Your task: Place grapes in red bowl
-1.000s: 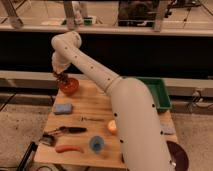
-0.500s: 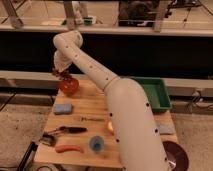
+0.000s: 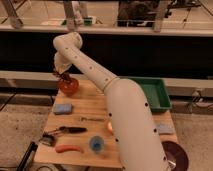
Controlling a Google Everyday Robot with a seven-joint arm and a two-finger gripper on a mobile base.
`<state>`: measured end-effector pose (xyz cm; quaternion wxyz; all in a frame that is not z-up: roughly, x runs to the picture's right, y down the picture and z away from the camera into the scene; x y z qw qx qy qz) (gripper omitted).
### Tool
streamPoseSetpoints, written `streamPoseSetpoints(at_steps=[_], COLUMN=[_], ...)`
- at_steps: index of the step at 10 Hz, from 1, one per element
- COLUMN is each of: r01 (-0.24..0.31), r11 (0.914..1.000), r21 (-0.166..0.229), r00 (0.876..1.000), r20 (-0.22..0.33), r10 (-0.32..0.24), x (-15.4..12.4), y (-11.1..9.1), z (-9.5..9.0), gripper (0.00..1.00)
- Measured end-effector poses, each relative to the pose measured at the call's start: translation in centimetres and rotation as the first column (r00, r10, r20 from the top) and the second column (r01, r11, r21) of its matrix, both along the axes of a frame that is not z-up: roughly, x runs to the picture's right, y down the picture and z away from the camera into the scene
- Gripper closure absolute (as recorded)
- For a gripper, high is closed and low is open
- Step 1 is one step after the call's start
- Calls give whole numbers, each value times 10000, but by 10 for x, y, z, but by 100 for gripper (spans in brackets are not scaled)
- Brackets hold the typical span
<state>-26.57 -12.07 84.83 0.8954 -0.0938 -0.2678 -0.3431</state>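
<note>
The red bowl [image 3: 69, 87] stands at the far left corner of the wooden table [image 3: 90, 112]. My gripper [image 3: 62, 76] hangs just above the bowl's left rim, at the end of the long white arm that reaches in from the lower right. It is shut on the grapes [image 3: 65, 78], a small dark bunch hanging from the gripper over the bowl's opening. Part of the bunch is hidden by the gripper.
A blue sponge [image 3: 63, 108] lies in front of the bowl. A black brush [image 3: 67, 130], an orange-red stick [image 3: 68, 148] and a blue cup [image 3: 96, 144] sit near the front edge. A green tray [image 3: 154, 92] is at the back right, and a dark purple bowl [image 3: 174, 155] at the lower right.
My gripper has moved the grapes slightly sideways over the bowl, and dropped a little toward the rim.
</note>
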Motion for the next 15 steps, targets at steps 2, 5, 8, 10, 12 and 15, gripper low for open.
streamPoseSetpoints(at_steps=[2,5,8,10,12,15], r01=[-23,-90,-106,-139,-169,-293], r11=[10000,9999,9999,9999,9999,9996], r21=[-70,-46,-14,-20,-33,30], r00=[9998,9994,9989,9985,9981,9979], r20=[-201,-338,-456,-521,-596,-583], r10=[21,88,105,138,167,295], x=[-1,1,0,-2,-4,-6], y=[0,-3,-4,-4,-4,-6], z=[0,-2,-2,-1,1,-3], gripper=[69,40,20,20,20,20])
